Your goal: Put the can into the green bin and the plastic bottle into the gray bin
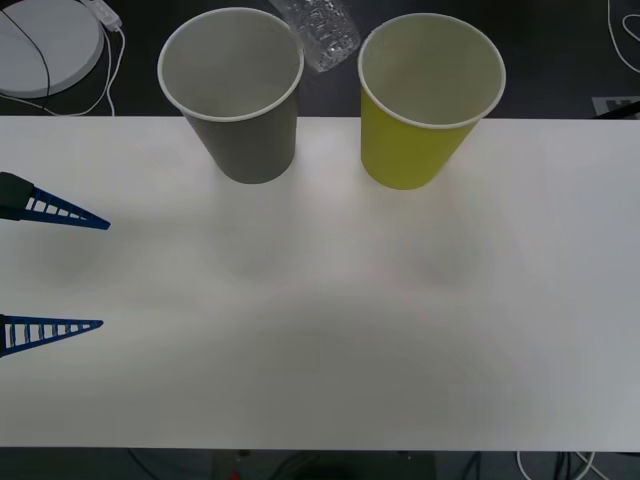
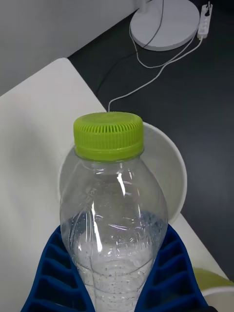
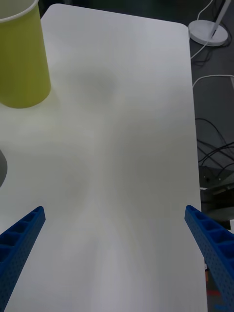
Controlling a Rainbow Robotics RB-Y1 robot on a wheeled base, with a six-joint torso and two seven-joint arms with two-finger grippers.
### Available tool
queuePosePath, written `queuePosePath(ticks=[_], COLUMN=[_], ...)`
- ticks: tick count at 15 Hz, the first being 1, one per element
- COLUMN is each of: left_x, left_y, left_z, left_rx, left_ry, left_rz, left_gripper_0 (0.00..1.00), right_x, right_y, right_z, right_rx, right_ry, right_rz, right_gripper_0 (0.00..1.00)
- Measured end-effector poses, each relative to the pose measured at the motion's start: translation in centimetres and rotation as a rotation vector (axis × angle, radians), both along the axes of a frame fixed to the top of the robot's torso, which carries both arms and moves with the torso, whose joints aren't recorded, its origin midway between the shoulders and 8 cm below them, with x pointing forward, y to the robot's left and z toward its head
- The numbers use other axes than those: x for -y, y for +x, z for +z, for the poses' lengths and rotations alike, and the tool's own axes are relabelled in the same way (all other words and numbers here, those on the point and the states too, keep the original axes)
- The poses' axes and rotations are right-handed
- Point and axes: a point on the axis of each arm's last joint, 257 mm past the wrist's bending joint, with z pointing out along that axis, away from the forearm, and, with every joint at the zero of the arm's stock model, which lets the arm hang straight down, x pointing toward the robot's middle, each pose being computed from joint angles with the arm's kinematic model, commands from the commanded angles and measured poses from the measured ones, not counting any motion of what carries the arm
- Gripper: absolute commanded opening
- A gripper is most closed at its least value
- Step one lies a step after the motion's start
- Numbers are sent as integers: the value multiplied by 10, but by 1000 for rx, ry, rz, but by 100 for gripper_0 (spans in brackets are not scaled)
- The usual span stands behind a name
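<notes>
I find no legible text, brand, number or sign on anything. The plastic bottle (image 2: 114,219) in my right gripper (image 2: 117,287) bears no label; the gray bin (image 1: 235,95) and the green bin (image 1: 425,100) carry plain, unprinted walls.

Two bins stood side by side at the desk's (image 1: 320,330) far edge, gray bin (image 1: 240,100) left, green bin (image 1: 425,105) right. Bottle (image 1: 318,30) hung behind and between their rims. Left tool (image 1: 100,272) sat over the desk's left edge.
</notes>
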Motion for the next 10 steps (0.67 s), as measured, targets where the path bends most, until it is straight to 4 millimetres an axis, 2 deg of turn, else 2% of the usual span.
queuePosePath(ticks=[6,10], left_x=[0,0], left_y=[0,0], left_z=[0,0], left_rx=[0,0], left_ry=[0,0], left_rz=[0,0], left_gripper_0=[100,100], right_x=[-38,-60], right_y=[16,16], right_z=[-7,-13], right_rx=[16,32], right_ry=[-41,-74], right_rz=[-53,-77], right_gripper_0=[0,0])
